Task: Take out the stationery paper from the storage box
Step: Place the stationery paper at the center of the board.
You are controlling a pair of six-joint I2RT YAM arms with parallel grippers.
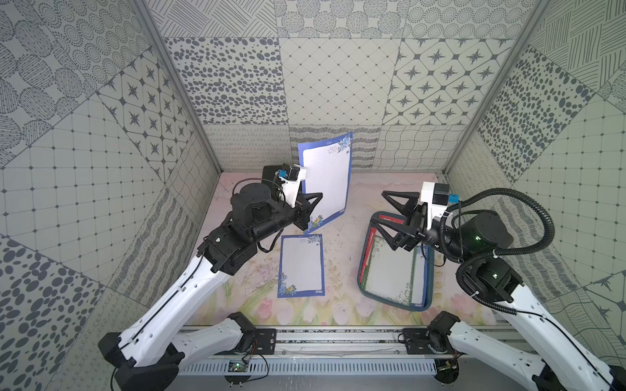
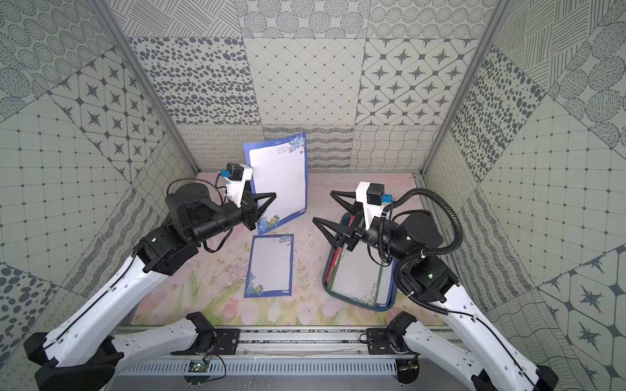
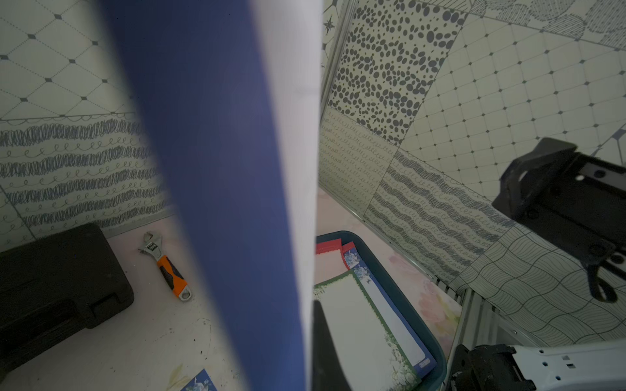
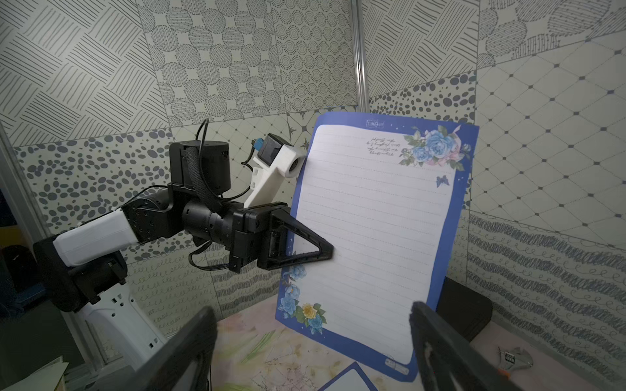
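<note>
Right wrist view: the left gripper point(image 4: 323, 252) is clenched on one long edge of a thin blue-bordered stationery paper sheet point(image 4: 372, 230), held upright in the air. In a top view, the right gripper point(image 1: 377, 205) hangs with jaws spread above the shallow dark teal plastic storage box point(image 1: 431, 281), where green- and red-bordered sheets point(image 1: 389, 270) lie. Pinched at one edge only, the raised sheet may flop or slip.

The left hand point(image 2: 268, 203) pinches a blue-bordered sheet point(image 2: 279, 182) upright; the right hand point(image 2: 323, 206) hangs spread above the storage box point(image 2: 325, 279).
</note>
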